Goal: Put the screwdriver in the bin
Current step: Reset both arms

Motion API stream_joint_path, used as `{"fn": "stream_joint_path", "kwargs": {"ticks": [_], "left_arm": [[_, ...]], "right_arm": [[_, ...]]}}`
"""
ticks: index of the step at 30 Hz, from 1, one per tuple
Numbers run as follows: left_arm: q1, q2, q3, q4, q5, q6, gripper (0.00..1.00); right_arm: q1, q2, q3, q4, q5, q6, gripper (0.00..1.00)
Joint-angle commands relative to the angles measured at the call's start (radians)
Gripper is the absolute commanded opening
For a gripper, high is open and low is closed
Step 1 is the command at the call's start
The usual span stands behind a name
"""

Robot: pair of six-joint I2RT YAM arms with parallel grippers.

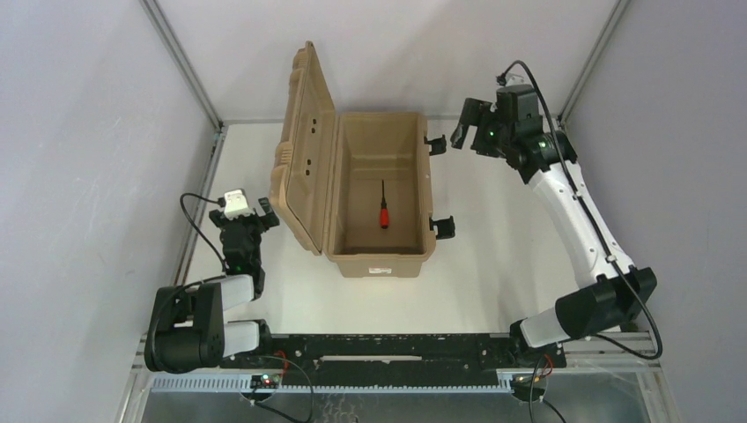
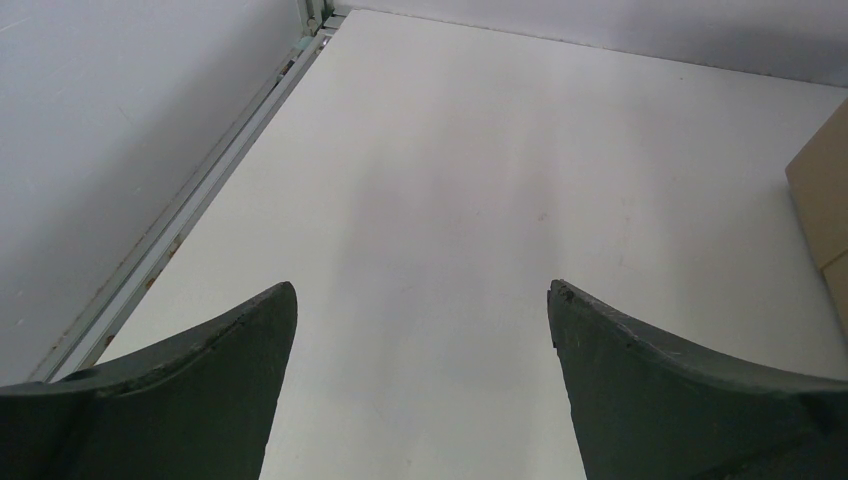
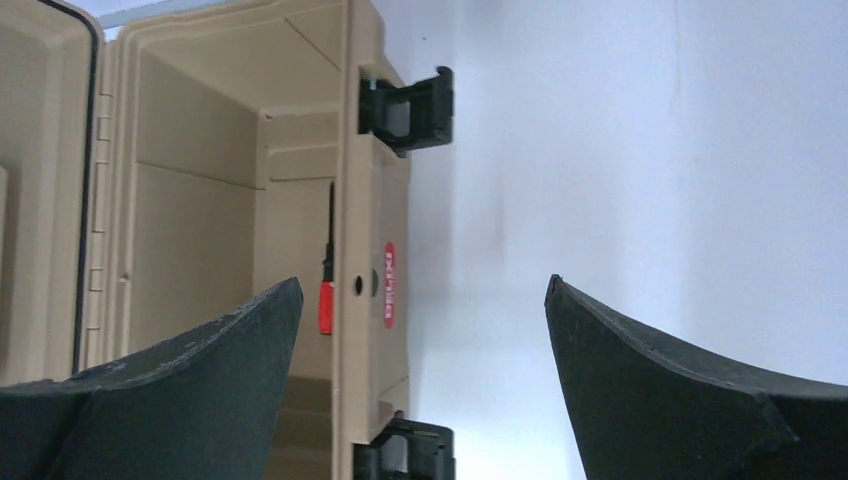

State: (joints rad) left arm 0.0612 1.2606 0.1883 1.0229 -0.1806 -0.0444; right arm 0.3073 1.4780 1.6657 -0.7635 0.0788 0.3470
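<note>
The tan bin (image 1: 380, 257) stands in the middle of the table with its ribbed lid (image 1: 304, 150) swung open to the left. The screwdriver (image 1: 384, 214), with a red handle and thin dark shaft, lies on the bin's floor. It also shows in the right wrist view (image 3: 325, 300), inside the bin (image 3: 352, 250). My right gripper (image 1: 471, 126) is open and empty, raised to the right of the bin's far corner. My left gripper (image 1: 254, 214) is open and empty, low over the table left of the lid.
Two black latches (image 1: 443, 227) hang on the bin's right side. The enclosure's walls and metal frame rail (image 1: 204, 189) run along the left. A corner of the bin (image 2: 825, 200) shows at the right edge of the left wrist view.
</note>
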Motion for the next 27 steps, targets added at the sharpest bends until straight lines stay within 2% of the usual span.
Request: {"fn": "stream_joint_path", "kwargs": {"ticks": [1, 14, 27], "left_arm": [[0.002, -0.003, 0.005, 0.029, 0.0, 0.015, 1.0], [0.002, -0.003, 0.004, 0.029, 0.0, 0.014, 1.0], [0.002, -0.003, 0.005, 0.029, -0.001, 0.014, 1.0]], "right_arm": [[-0.057, -0.095, -0.108, 0.14, -0.04, -0.045, 0.99], [-0.121, -0.248, -0.499, 0.384, 0.041, -0.11, 1.0], [-0.163, -0.243, -0.798, 0.678, 0.006, -0.146, 1.0]]}}
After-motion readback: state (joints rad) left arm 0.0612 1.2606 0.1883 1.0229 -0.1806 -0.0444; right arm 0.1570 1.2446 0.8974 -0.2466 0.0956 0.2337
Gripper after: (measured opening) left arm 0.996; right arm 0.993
